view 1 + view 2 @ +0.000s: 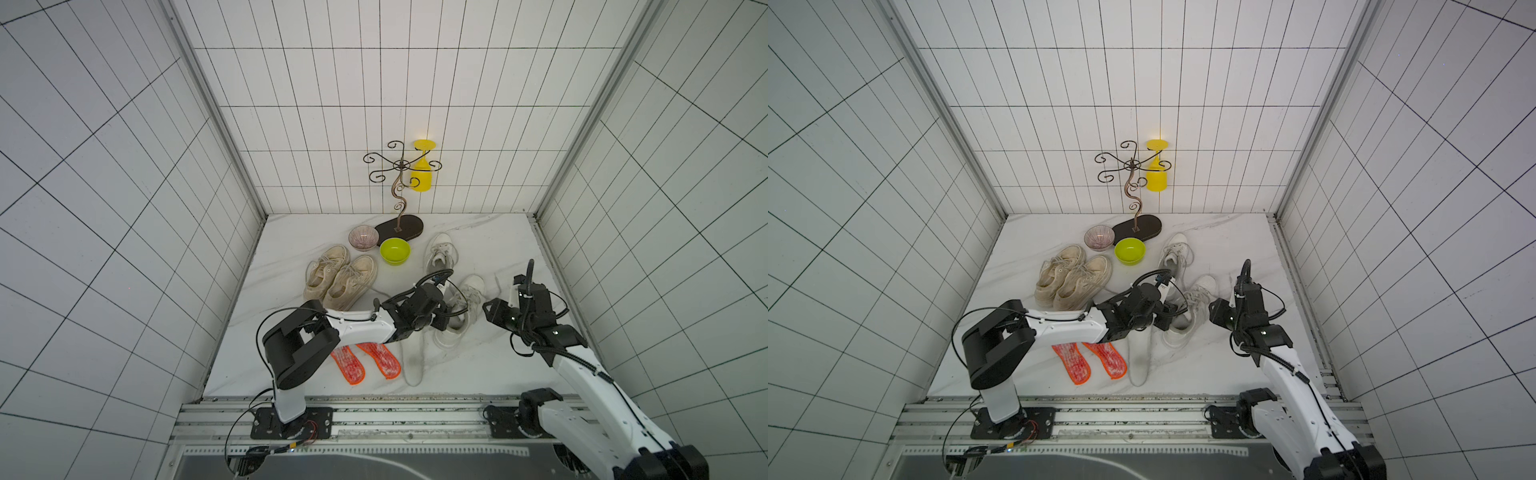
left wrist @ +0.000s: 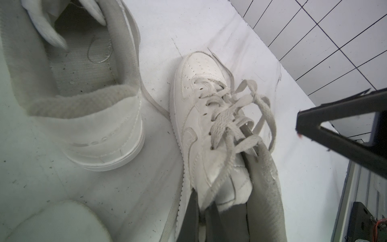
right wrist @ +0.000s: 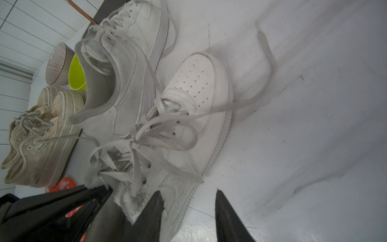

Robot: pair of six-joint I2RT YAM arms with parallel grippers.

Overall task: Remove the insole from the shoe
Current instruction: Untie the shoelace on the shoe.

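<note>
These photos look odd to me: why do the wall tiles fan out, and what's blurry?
Both top views: wide lens bends the tile lines; light even, shadows soft. Left wrist view: the white insole is out of focus. Right wrist view: the right claw is dark and blurred, the table smeared.

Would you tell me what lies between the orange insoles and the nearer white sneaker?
A white insole lies flat between the orange insoles and that sneaker, shown in both top views.
</note>
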